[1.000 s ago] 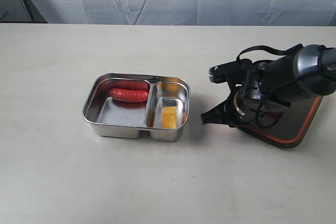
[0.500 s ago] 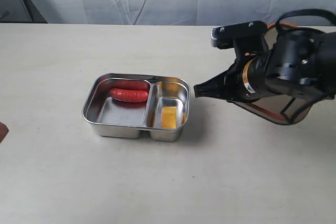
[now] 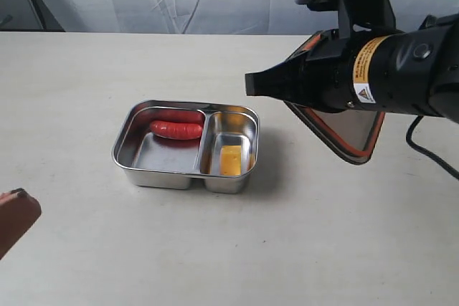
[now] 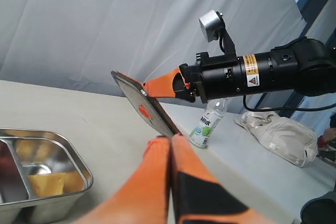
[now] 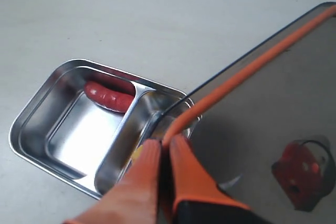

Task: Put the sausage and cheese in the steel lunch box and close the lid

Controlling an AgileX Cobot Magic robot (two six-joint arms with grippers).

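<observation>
The right end effector (image 5: 165, 141) pinches the lid (image 3: 337, 123) by its rim, tilted in the air at about two o'clock from the steel lunch box (image 3: 183, 177) on the table (image 3: 86, 69). The sausage (image 3: 176, 130) lies in its wide compartment and the cheese (image 3: 230, 159) in the narrow one. The left end effector (image 4: 169, 140) seems pressed shut, empty.

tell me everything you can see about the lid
The lid is a dark, smoky, see-through rectangle with rounded corners, plastic by its look. An orange seal runs round its rim, and a small orange valve tab sits in its middle. It hangs in the air, steeply tilted, to the right of the steel lunch box and not on it. The right gripper is shut on one edge; nothing else touches it.
</observation>
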